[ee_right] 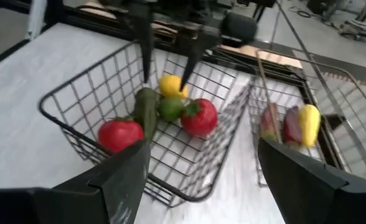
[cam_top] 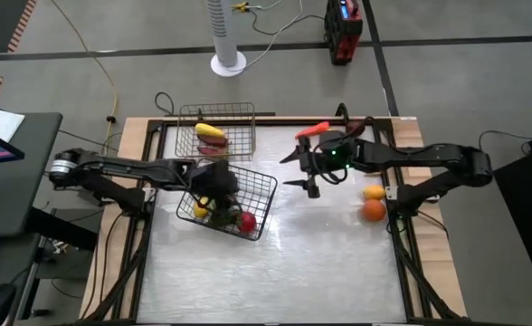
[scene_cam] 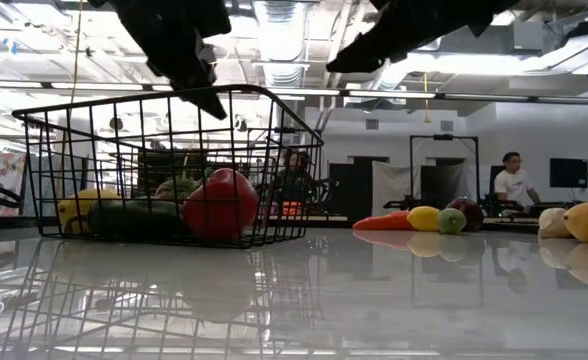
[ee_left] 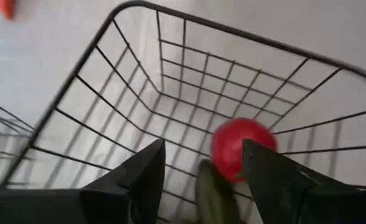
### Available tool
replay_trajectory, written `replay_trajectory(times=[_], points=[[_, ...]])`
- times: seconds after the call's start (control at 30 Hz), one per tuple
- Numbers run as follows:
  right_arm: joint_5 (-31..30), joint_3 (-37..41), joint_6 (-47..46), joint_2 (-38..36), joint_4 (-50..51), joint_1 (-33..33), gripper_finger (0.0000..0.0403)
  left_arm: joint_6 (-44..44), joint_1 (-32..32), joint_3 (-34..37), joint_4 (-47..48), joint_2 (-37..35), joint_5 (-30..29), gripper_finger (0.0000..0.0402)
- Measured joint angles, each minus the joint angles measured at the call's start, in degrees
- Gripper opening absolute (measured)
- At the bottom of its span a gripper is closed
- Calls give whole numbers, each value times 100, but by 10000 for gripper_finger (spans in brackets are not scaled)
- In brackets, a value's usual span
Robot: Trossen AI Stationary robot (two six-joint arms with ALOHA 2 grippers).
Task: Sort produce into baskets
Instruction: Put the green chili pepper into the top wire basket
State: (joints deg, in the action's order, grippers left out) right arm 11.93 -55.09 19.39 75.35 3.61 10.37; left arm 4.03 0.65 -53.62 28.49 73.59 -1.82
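The dark wire basket stands on the table left of centre. It holds a red tomato, a green cucumber, a lime, a red pepper and a yellow piece. My left gripper hovers open and empty just above this basket. My right gripper is open and empty, raised over the table to the basket's right. The lighter basket at the far edge holds a yellow piece and two reddish ones.
Two orange fruits lie near the right edge under the right arm. A red-orange long piece, a yellow one and a green and dark-red one lie on the table's right half. Bare tabletop fills the near half.
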Motion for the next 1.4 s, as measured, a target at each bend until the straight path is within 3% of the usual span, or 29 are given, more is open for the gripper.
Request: replay_trajectory(times=[0.13,0.3,0.47,0.7,0.8,0.87,0.93,1.03,1.23,1.4], points=[[-213,-37,16,13,46,-79,325,512,22,9,106,21,712,197],[-309,-42,12,-104,-28,144,325,495,60,6,258,620,1470,197],[-303,-46,-123,-116,-79,357,325,390,346,6,779,1139,1780,197],[-297,-46,-90,-112,-161,489,325,620,654,0,1112,1282,2488,196],[-277,-46,-54,-112,-219,518,325,617,805,-242,1504,1275,2777,196],[-279,-46,-6,-109,-238,518,325,522,868,-497,1757,1264,2674,196],[-278,-46,-2,-109,-299,518,325,116,874,-661,1952,1272,2209,196],[-277,-46,1,-109,-296,516,325,-1219,777,-702,1953,1275,1700,196],[-277,-44,-25,-109,-225,476,325,-4172,639,-696,1958,1275,1445,196],[-274,-41,-32,-109,-106,395,325,-5664,563,-438,1934,1275,1331,196]])
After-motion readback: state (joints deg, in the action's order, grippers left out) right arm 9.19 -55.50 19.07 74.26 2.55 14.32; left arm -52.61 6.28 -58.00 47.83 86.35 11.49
